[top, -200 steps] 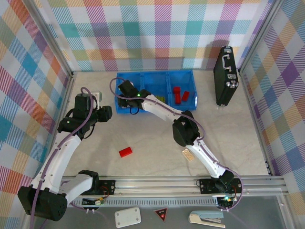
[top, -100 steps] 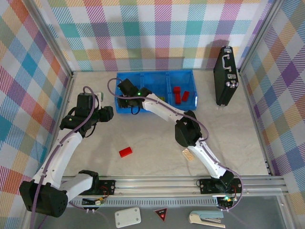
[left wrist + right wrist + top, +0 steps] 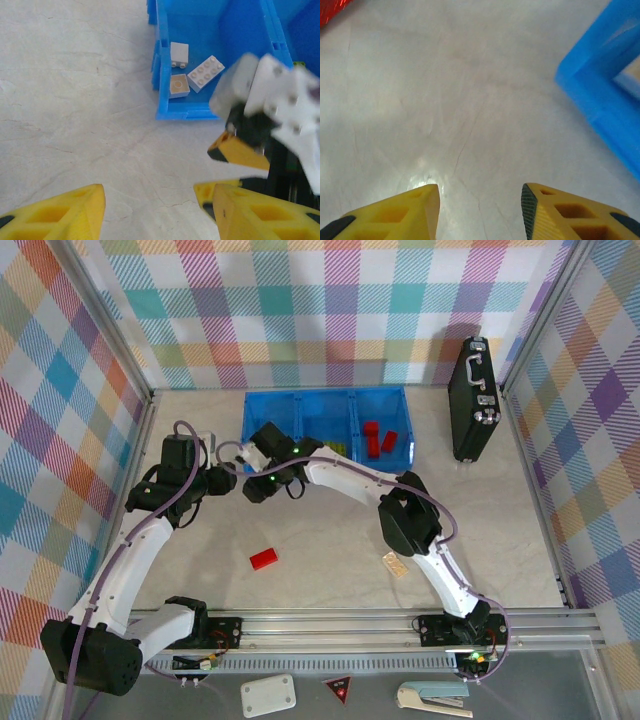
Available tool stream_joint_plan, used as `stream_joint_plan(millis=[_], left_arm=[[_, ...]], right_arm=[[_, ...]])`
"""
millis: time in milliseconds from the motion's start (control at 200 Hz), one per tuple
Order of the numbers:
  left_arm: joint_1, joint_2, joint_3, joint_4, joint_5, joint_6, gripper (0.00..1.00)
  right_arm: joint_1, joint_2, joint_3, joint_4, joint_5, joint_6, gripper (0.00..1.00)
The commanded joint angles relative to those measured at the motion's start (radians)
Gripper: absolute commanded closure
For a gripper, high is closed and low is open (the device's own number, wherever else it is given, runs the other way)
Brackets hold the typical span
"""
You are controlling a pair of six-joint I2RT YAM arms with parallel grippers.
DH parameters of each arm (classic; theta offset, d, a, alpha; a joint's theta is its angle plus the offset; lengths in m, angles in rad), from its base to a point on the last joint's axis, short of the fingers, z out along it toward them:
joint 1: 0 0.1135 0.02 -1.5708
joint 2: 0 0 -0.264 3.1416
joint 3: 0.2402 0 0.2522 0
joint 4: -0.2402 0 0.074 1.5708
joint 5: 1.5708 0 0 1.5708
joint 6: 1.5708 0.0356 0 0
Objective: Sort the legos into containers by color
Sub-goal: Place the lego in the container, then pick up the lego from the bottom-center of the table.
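Loose on the table (image 3: pixel 330 530): red lego (image 3: pixel 265 558), beige lego (image 3: pixel 395 563). Right gripper (image 3: pixel 480 196) has fingers apart, empty, low beside the blue bin (image 3: pixel 600 95) corner. Left gripper (image 3: pixel 150 200) is also apart, empty, close by. Likely next: red. Straddle its narrow sides, clear the left arm, release in the right-end compartment (image 3: pixel 396 412) with the other reds (image 3: pixel 372 438).

Plaid-walled cell
Pastel checked walls (image 3: pixel 330 300) enclose a pale marbled counter (image 3: pixel 320 530); an aluminium rail (image 3: pixel 400 625) edges its near side.
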Motion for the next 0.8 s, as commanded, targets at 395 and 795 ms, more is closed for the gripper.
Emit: stream_joint_plan(millis=[395,795], left_arm=[[0.013,-0.028,0.001,-0.009,-0.019,0.022,0.4],[0.013,-0.021,0.002,-0.011,-0.018,0.025,0.4]], right_arm=[[0.0,-0.274,-0.504,0.262,-0.469,-0.704,0.46],[0.053,-0.281,-0.603,0.281,-0.436,-0.867,0.32]])
